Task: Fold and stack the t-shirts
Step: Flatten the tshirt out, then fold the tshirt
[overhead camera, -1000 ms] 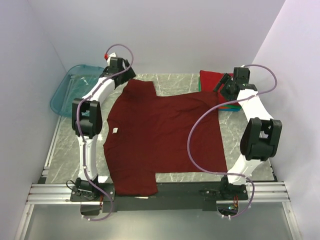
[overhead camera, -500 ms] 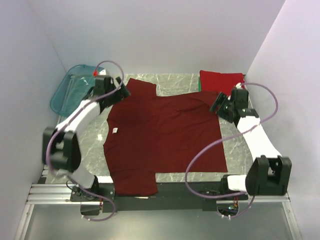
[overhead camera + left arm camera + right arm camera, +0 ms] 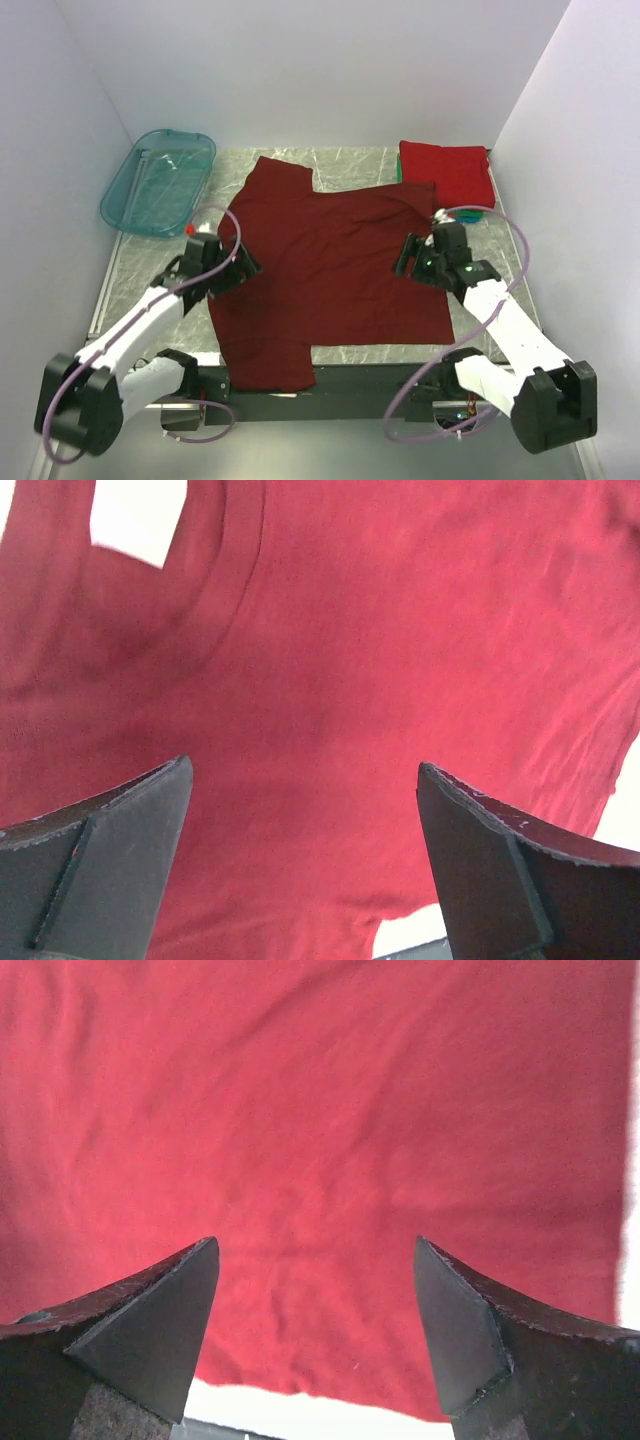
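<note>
Across the marble bench point(image 3: 340, 160) the dark maroon t-shirt point(image 3: 330, 270) lies spread flat. Over its collar edge is the left gripper point(image 3: 247, 266), and over its opposite side the right gripper point(image 3: 404, 256). Both have their fingers spread and hold nothing.

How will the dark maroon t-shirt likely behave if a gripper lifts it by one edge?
The maroon t-shirt lies flat with soft wrinkles, so it will probably droop limply, not hold shape. Being thin, it looks light. Pushed on the table, it would likely bunch up rather than slide whole.
</note>
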Robot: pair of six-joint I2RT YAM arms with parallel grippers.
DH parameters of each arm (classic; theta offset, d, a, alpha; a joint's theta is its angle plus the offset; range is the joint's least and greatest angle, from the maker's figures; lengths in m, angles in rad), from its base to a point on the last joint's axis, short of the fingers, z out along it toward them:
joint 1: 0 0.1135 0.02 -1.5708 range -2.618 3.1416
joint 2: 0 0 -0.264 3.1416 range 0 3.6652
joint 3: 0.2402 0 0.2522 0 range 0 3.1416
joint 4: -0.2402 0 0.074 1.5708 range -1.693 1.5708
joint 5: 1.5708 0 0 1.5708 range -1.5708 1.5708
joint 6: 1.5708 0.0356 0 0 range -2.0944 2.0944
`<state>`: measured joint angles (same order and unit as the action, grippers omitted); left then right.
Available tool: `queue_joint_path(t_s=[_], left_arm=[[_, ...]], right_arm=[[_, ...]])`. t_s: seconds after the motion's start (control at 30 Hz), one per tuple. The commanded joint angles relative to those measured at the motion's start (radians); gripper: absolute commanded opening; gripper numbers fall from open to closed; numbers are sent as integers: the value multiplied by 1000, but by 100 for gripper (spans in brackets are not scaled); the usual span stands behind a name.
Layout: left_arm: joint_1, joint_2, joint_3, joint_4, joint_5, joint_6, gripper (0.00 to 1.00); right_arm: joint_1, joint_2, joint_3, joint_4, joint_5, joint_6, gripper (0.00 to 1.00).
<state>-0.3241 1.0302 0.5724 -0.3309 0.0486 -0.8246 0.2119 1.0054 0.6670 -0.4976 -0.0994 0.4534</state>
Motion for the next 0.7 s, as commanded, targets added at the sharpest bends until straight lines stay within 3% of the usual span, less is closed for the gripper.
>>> queue_joint_path(t_s=[0.0, 0.13, 0.27, 0.67], left_arm=[[-26, -94, -74, 18, 34, -79, 99], [-27, -85, -121, 98, 63, -94, 99], [-27, 37, -123, 196, 108, -94, 99], [-12, 307, -11, 302, 16, -39, 99]], right_arm=[[87, -36, -42, 16, -6, 34, 85], [130, 5, -93, 74, -28, 76, 85], [135, 97, -103, 131, -28, 80, 85], [78, 443, 14, 182, 69, 62, 85]])
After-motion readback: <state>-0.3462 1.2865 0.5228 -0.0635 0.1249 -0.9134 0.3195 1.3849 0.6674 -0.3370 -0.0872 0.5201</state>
